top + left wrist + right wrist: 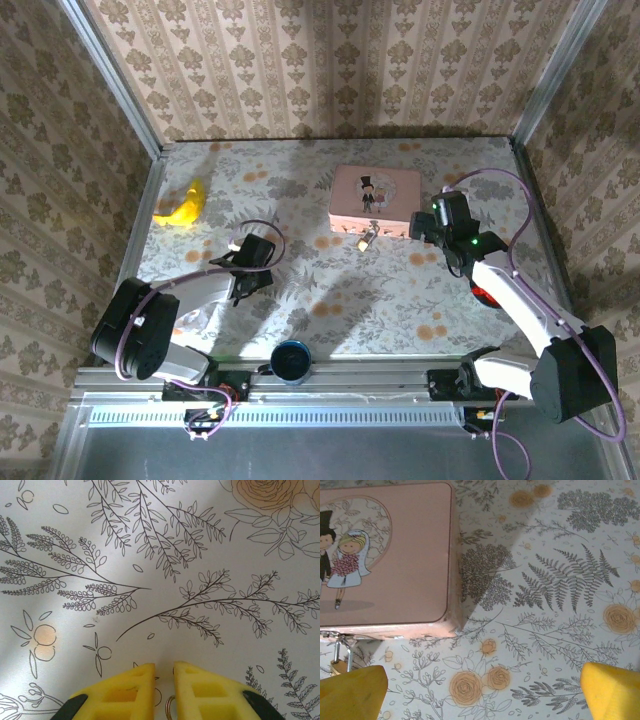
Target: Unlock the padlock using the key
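1. Padlock (368, 237) hangs at the front edge of the box (375, 190).
2. Right gripper (482, 672) is spread wide just beside it; shift left and clamp the lock body.
3. Left gripper (164, 672) looks slightly open around the key ring (170, 707), well apart; bring it over slowly.

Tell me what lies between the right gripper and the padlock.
Nothing but floral tablecloth, in the right wrist view: the padlock hangs from the pink box's front edge, close by one finger of the open right gripper.

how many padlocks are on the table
1. The padlock is hooked to the pink box's near side, about midway along. Others may be hidden.
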